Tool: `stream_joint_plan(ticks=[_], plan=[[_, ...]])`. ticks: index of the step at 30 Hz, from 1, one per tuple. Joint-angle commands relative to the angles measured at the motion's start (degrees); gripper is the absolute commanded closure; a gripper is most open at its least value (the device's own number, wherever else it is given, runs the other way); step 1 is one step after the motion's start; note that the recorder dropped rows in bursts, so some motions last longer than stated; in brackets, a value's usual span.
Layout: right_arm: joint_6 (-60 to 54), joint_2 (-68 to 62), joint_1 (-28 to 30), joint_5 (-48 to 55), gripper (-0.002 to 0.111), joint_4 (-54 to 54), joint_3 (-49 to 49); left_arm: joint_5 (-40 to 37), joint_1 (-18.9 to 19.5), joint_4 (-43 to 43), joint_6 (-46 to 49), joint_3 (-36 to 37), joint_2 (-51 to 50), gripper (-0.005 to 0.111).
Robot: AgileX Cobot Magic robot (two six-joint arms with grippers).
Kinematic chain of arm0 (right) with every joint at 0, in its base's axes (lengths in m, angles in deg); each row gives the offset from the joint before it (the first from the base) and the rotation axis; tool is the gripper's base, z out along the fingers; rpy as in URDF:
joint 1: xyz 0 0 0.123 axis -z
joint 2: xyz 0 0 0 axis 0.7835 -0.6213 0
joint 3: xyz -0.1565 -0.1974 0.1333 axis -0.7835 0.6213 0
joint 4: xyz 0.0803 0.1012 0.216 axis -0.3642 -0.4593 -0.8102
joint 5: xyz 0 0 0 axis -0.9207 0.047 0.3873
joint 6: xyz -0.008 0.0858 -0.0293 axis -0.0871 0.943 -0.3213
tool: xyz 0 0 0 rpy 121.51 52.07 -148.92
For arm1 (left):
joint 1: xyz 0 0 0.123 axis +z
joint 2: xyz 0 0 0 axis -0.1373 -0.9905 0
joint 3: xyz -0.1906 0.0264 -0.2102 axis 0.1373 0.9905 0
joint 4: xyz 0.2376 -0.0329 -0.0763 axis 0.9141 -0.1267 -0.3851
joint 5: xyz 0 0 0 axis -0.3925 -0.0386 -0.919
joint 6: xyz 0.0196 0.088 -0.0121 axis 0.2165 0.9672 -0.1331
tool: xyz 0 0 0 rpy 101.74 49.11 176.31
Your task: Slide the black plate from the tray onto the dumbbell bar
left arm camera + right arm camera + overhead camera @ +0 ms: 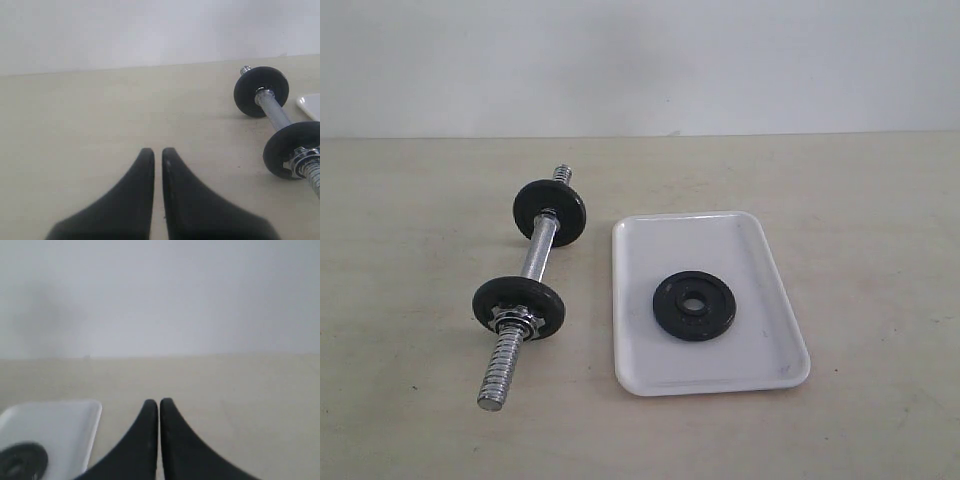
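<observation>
The black plate (695, 306) lies flat in the middle of the white tray (650, 250), right of centre on the table. The dumbbell bar (532, 268) lies left of the tray, its chrome rod carrying two black discs and a star nut, with a bare threaded end pointing toward the front. Neither arm shows in the exterior view. My left gripper (157, 152) is shut and empty over bare table, with the dumbbell bar (280, 118) off to one side. My right gripper (159, 404) is shut and empty beside the tray (75, 415), where the black plate (22, 462) sits.
The beige table (860, 200) runs back to a plain white wall. Nothing else stands on it besides the bar and the tray.
</observation>
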Motion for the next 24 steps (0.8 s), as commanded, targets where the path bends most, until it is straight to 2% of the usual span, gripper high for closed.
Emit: stream_joint_plan(ticks=[1,6,10,16,21,23,24], plan=[[-0.6,0.31,0.32,-24.89,0.108,0.67,-0.03,0.22,-0.19,-0.19,-0.04,0.19,0.12,0.102],[-0.6,0.31,0.32,-56.45,0.108,0.67,-0.03,0.22,-0.19,-0.19,-0.04,0.19,0.12,0.102],[-0.6,0.31,0.32,-74.68,0.108,0.67,-0.03,0.22,-0.19,-0.19,-0.04,0.19,0.12,0.102],[2.03,0.31,0.32,-74.68,0.108,0.36,-0.03,0.22,-0.19,-0.19,-0.04,0.19,0.12,0.102],[8.61,0.31,0.32,-74.68,0.108,0.34,-0.03,0.22,-0.19,-0.19,-0.04,0.19,0.12,0.102],[12.88,0.31,0.32,-65.55,0.108,1.53,-1.81,0.22,-0.19,-0.19,-0.04,0.19,0.12,0.102],[15.7,0.31,0.32,-57.21,0.108,2.75,-3.7,0.22,-0.19,-0.19,-0.04,0.19,0.12,0.102]])
